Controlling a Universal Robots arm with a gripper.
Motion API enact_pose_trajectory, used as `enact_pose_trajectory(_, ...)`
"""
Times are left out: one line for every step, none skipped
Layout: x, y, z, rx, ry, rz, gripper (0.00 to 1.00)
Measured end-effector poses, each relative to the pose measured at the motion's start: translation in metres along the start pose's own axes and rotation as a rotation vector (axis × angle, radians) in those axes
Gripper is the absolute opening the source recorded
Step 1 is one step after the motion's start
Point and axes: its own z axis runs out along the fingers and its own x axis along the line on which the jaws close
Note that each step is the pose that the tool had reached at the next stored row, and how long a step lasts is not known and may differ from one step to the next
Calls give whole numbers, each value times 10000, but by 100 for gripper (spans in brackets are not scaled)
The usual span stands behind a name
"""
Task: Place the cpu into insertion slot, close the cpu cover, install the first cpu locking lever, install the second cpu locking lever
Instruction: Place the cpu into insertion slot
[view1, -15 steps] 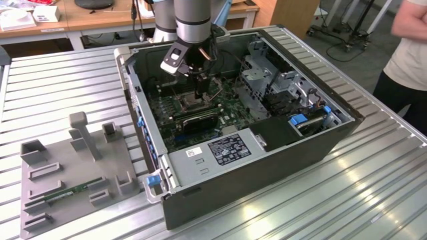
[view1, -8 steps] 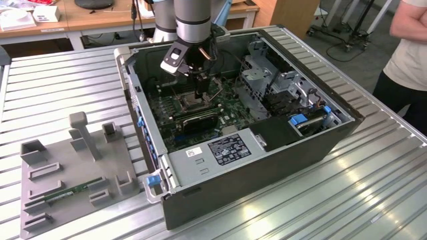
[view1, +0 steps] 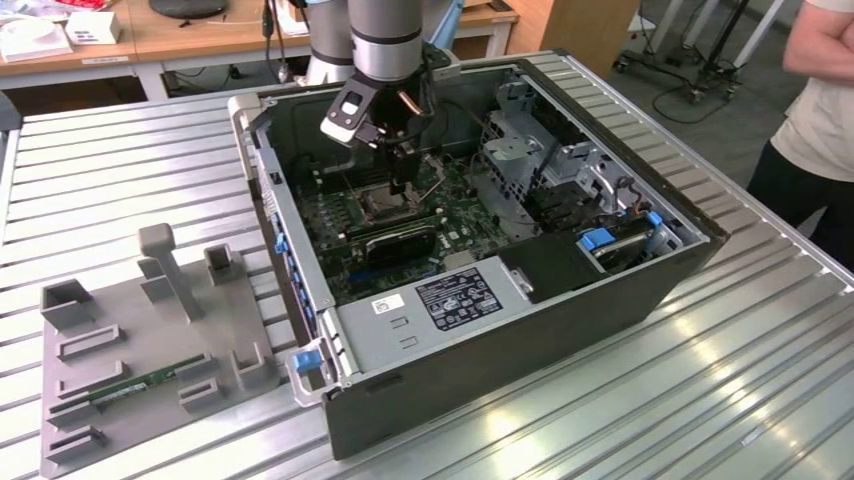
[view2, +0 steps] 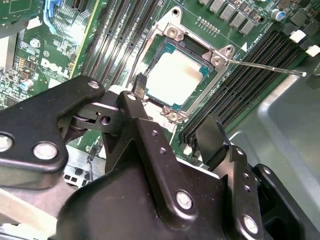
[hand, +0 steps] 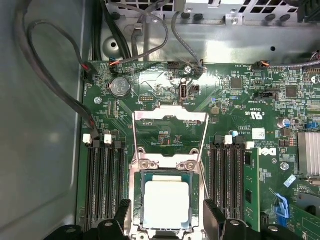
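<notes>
An open computer case (view1: 574, 300) lies on its side on a ribbed metal table (view1: 120, 160), filling the middle of the exterior view. The robot arm (view1: 387, 40) comes down from the top centre of that frame. Its gripper (view1: 398, 192) points straight down into the case, just above the green circuit board (view1: 461, 215).

In the first wrist view the cpu (hand: 166, 201), a pale silvery square, lies flat inside the insertion slot (hand: 137, 192). The pincer is open and holds nothing: its two black fingers (hand: 212, 215) stand apart, one on each side of the slot, with the chip between them. They look close to the slot's rim, but contact cannot be judged. The cpu cover (hand: 170, 116), a thin metal frame with a large window, is swung back on its hinge, away from the chip. In the second wrist view a thin metal lever rod (view2: 265, 67) sticks out from one corner of the slot, across the long black memory slots (view2: 245, 85).

At the lower left of the exterior view a grey holder block (view1: 134, 300) sits on the table, with a green memory stick (view1: 140, 383) in it. A person (view1: 814, 120) stands at the upper right edge.
</notes>
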Motion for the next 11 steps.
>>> enact_pose_trajectory(0,0,-6,0,0,0,67)
enact_pose_trajectory(0,1,-7,-1,2,0,67)
enact_pose_trajectory(0,1,-7,-1,2,0,67)
enact_pose_trajectory(0,1,-7,-2,3,0,67)
enact_pose_trajectory(0,1,-8,-1,2,0,67)
enact_pose_trajectory(0,1,-9,0,0,0,67)
enact_pose_trajectory(0,1,-9,-1,1,0,67)
enact_pose_trajectory(0,1,-9,0,1,0,67)
enact_pose_trajectory(0,1,-10,-1,1,0,67)
enact_pose_trajectory(0,1,-10,0,0,0,67)
enact_pose_trajectory(0,1,-11,0,0,0,67)
